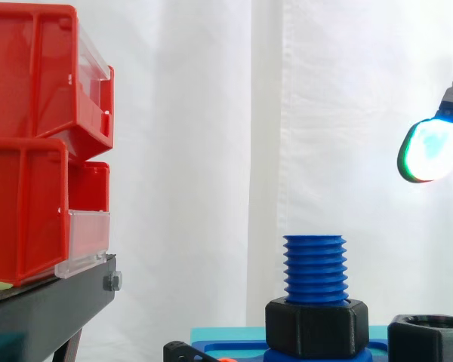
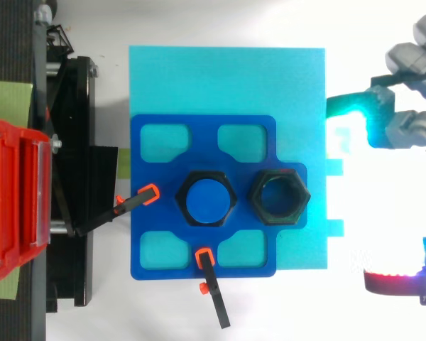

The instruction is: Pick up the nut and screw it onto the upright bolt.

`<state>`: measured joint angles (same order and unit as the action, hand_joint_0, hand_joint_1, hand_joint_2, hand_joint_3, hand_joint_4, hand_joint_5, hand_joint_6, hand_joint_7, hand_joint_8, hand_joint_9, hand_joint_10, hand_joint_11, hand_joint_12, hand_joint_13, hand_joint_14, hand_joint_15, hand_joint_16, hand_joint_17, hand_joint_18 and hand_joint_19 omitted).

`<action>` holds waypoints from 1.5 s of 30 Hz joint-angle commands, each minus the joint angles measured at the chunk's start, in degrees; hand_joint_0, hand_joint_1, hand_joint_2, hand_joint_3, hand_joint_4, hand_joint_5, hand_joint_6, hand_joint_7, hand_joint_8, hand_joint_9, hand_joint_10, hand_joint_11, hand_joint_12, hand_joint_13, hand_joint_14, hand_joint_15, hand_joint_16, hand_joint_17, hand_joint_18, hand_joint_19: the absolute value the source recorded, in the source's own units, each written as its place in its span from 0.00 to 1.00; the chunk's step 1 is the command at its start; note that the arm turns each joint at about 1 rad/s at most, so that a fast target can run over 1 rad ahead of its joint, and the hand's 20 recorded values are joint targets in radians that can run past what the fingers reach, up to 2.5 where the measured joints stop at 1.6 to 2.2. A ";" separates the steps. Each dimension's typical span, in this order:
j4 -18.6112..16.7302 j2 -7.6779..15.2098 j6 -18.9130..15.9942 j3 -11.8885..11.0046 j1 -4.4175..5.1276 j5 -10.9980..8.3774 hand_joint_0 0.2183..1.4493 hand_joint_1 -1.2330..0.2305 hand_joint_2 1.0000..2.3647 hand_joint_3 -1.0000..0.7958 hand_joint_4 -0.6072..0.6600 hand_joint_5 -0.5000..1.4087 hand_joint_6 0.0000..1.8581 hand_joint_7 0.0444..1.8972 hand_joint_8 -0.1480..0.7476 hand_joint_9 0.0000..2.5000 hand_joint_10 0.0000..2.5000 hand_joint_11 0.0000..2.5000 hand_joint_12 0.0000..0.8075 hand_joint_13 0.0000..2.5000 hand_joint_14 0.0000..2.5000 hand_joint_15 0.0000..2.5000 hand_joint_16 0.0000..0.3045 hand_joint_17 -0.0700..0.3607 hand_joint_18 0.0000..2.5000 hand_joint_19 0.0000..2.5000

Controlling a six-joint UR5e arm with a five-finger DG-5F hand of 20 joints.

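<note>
A blue threaded bolt [image 1: 315, 268] stands upright on the blue fixture plate [image 2: 156, 213], with a black hex collar [image 1: 317, 328] around its base. From above, the bolt [image 2: 206, 199] shows as a blue disc in a black hexagon. The loose black nut [image 2: 278, 197] lies flat on the plate just right of the bolt, also seen low in the side view [image 1: 429, 341]. My hand [image 2: 405, 129] hovers right of the plate, well above and apart from the nut, open and holding nothing. One glowing fingertip [image 1: 432, 151] hangs high at the right.
The blue plate rests on a cyan board [image 2: 227, 78]. Two black clamps with orange tips [image 2: 148, 194] [image 2: 204, 257] hold the plate at its left and front edges. Red bins [image 1: 38, 143] are stacked on a black stand [image 2: 71, 185] at the left.
</note>
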<state>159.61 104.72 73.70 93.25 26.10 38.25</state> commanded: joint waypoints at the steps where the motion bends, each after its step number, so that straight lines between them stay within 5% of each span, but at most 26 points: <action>1: -2.03 0.22 -0.66 0.00 0.09 -0.46 0.20 0.42 0.00 0.28 0.59 0.12 0.27 0.35 0.46 0.11 0.00 0.00 0.49 0.03 0.00 0.00 0.18 0.45 0.00 0.00; 17: -1.85 0.13 -0.40 0.00 0.88 -1.16 0.22 0.42 0.00 0.28 0.61 0.13 0.27 0.36 0.47 0.12 0.00 0.00 0.48 0.04 0.00 0.00 0.18 0.44 0.00 0.00; 23: 0.96 0.22 0.83 0.00 1.15 -1.07 0.22 0.41 0.00 0.28 0.62 0.14 0.27 0.35 0.47 0.13 0.00 0.00 0.48 0.07 0.00 0.00 0.18 0.44 0.02 0.00; 29: -1.85 0.31 -0.31 0.00 2.03 -0.37 0.23 0.41 0.00 0.28 0.62 0.14 0.27 0.35 0.47 0.13 0.00 0.00 0.47 0.07 0.00 0.00 0.18 0.44 0.02 0.00; 33: -2.20 0.66 -4.97 0.00 2.64 -0.20 0.23 0.41 0.00 0.28 0.62 0.14 0.27 0.35 0.47 0.14 0.00 0.00 0.47 0.08 0.00 0.00 0.18 0.44 0.03 0.00; 35: -2.20 1.27 -12.18 0.00 2.82 -0.81 0.23 0.41 0.00 0.28 0.62 0.14 0.27 0.35 0.47 0.13 0.00 0.00 0.47 0.08 0.00 0.00 0.18 0.44 0.03 0.00; 38: -1.94 2.15 -17.45 0.00 2.99 -1.43 0.23 0.41 0.00 0.28 0.62 0.14 0.27 0.35 0.47 0.13 0.00 0.00 0.47 0.08 0.00 0.00 0.18 0.44 0.04 0.00; 45: -0.62 2.33 -23.51 0.00 3.87 -1.87 0.23 0.41 0.00 0.28 0.62 0.14 0.27 0.35 0.47 0.13 0.00 0.00 0.47 0.08 0.00 0.00 0.18 0.44 0.04 0.01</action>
<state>158.72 106.99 54.59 93.25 29.64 36.62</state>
